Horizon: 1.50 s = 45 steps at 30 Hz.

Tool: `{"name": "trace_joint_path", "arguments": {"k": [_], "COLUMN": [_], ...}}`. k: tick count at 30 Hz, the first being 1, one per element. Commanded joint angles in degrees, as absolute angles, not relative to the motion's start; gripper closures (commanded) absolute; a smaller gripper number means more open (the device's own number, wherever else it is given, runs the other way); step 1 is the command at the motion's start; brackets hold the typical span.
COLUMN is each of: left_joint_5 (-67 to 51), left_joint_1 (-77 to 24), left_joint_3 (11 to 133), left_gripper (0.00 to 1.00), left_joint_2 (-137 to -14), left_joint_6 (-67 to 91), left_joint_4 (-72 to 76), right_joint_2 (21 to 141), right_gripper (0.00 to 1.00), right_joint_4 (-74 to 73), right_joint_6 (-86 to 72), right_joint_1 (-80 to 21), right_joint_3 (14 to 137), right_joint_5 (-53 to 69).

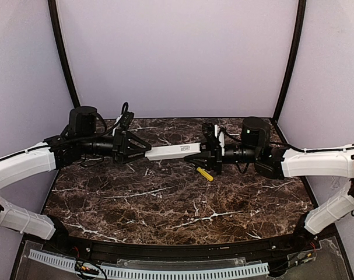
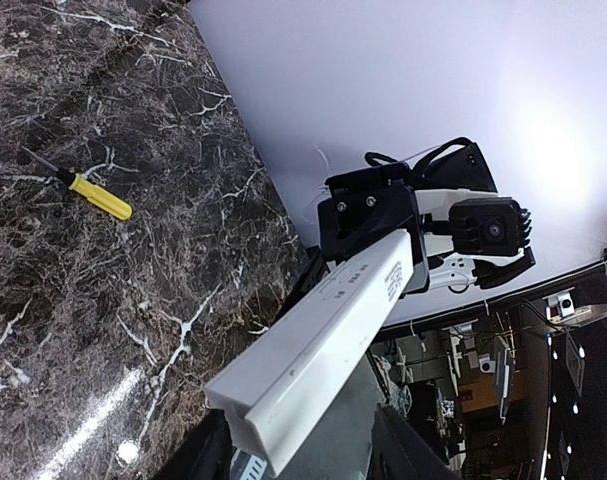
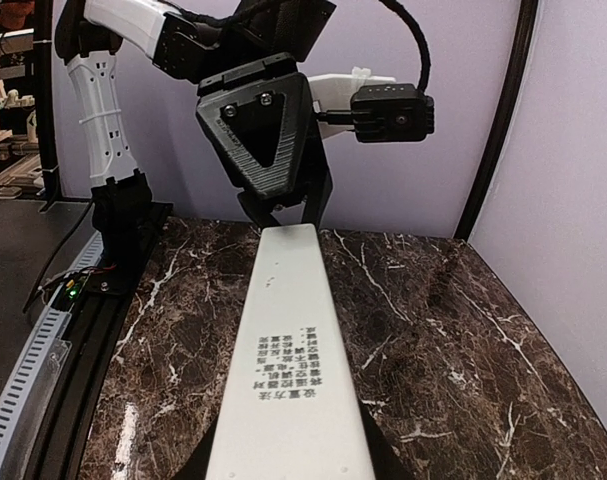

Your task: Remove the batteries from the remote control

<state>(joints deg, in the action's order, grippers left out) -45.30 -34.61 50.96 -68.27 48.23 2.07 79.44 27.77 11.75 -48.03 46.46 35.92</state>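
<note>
The remote control (image 1: pixel 174 151) is a long white bar held level above the marble table, between the two arms. My right gripper (image 1: pixel 201 153) is shut on its right end, and its dark fingers hug both sides of the bar (image 3: pixel 288 340) at the bottom of the right wrist view. My left gripper (image 1: pixel 146 153) stands open around the other end. In the left wrist view its jaws flank the remote (image 2: pixel 333 320), with a gap still visible on the right side. Small dark print shows near the right gripper's end. The batteries are hidden.
A yellow-handled screwdriver (image 1: pixel 204 173) with a dark tip lies on the table just below the right gripper, and it also shows in the left wrist view (image 2: pixel 98 195). Pale walls close the table (image 1: pixel 165 210) at the back and both sides.
</note>
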Motion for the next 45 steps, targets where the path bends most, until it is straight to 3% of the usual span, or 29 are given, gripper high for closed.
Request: {"name": "trace_joint_path", "arguments": {"k": [1,24,45], "left_joint_5": [-46.7,-45.6,-43.4], "left_joint_1": [-34.5,-34.9,-34.9], "left_joint_3": [50.8,50.6,51.8], "left_gripper": [0.53,0.83,0.96], "left_joint_2": [-68.6,-69.5,-70.6], "left_joint_6": [48.9,46.9,45.5], "left_joint_4": [4.2,1.5,-1.1], "right_joint_2": [79.1,80.0,81.3], "right_gripper": [1.0,1.0,1.0], "right_joint_4": [29.8,27.1,24.7], "right_joint_6": [12.2,14.4,16.3], "right_joint_1": [-48.4,-48.4,-48.4], "right_joint_3": [46.2,46.6,46.7], "right_joint_5": [35.0,32.1,29.7]}}
